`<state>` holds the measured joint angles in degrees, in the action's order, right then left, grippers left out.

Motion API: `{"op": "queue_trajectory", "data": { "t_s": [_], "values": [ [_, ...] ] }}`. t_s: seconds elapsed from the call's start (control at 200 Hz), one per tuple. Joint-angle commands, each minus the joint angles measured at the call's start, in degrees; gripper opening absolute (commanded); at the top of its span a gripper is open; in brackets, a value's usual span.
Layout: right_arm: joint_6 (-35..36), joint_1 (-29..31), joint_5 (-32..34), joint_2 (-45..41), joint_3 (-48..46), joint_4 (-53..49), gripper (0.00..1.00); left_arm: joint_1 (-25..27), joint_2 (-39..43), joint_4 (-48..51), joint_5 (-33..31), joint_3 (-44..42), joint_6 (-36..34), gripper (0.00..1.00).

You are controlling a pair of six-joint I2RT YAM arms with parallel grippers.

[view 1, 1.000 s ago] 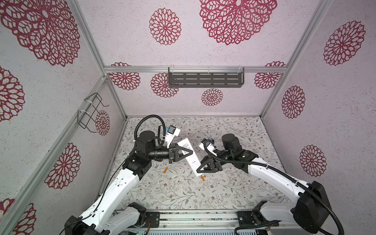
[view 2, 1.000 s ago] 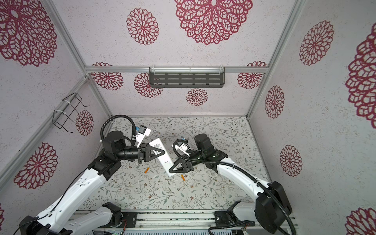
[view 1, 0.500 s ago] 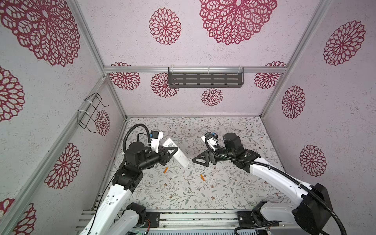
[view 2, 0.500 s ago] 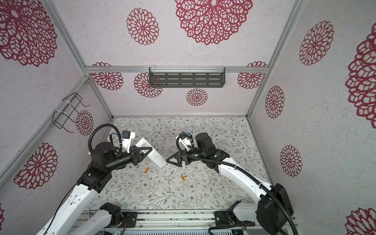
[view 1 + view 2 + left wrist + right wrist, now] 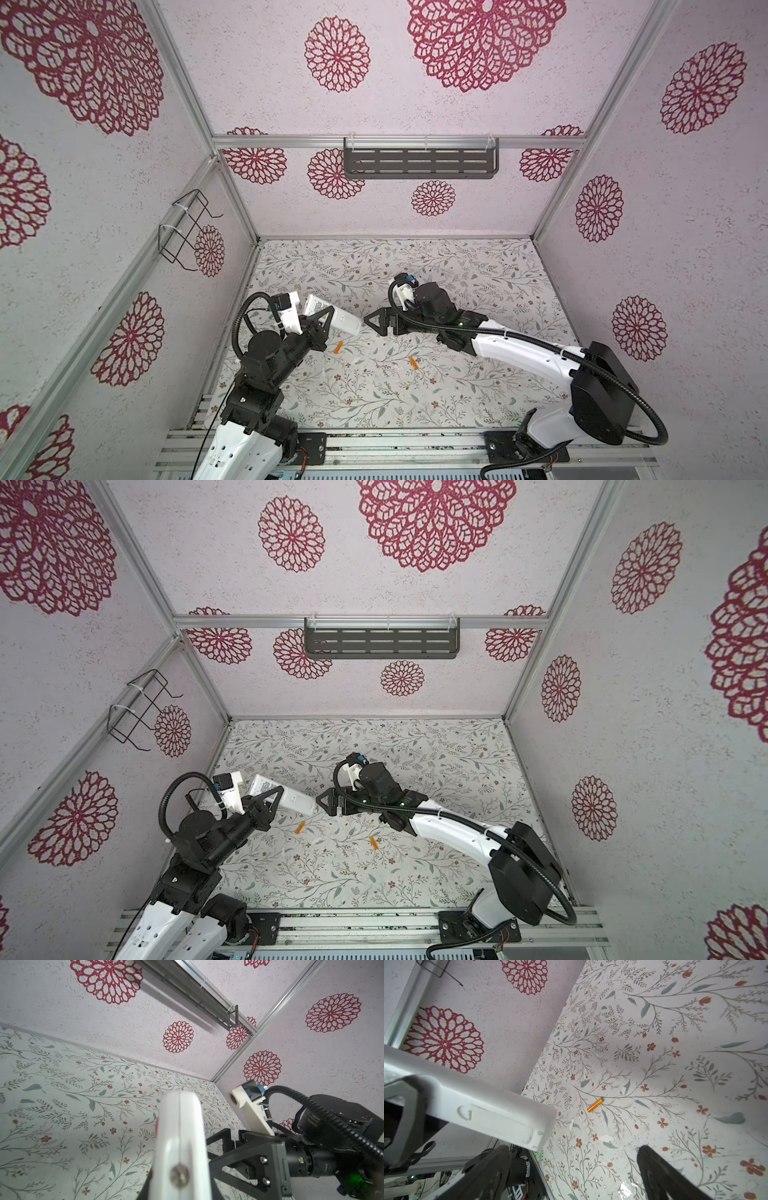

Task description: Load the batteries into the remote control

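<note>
Remote control [image 5: 347,325] clamped in L fingers [image 5: 413,1118], label [image 5: 314,307] print unreadable; R fingers [image 5: 658,1178] apart, empty.

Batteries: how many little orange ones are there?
2. One battery lies on the mat near the lifted remote control; the other battery lies toward the right arm's side. Any inside the remote would be hidden.

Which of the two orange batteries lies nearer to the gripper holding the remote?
The battery on the left, close beside the left gripper that holds the remote control; the other battery lies farther right.
</note>
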<state>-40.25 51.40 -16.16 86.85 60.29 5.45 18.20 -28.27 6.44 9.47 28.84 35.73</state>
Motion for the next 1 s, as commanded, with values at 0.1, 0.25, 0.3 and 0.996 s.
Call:
{"op": "queue_trajectory", "data": {
  "t_s": [0.1,0.25,0.3,0.996],
  "values": [
    [-2.3,3.1,3.3,2.8,4.5,7.4,0.99,-0.3,0.1,-4.1,-0.8,-0.4,0.6,0.00],
    [-3.8,4.2,3.0,3.2,3.4,12.6,0.99,-0.3,-0.4,-4.2,0.0,-0.2,0.6,0.00],
    [-4.6,4.2,2.5,3.6,3.2,13.8,0.99,-0.3,-0.4,-4.5,0.2,-0.3,0.7,0.00],
    [-10.1,6.3,2.7,11.5,7.4,11.7,0.99,-0.3,3.0,-7.3,1.2,-1.8,1.3,0.00]
  ]
}}
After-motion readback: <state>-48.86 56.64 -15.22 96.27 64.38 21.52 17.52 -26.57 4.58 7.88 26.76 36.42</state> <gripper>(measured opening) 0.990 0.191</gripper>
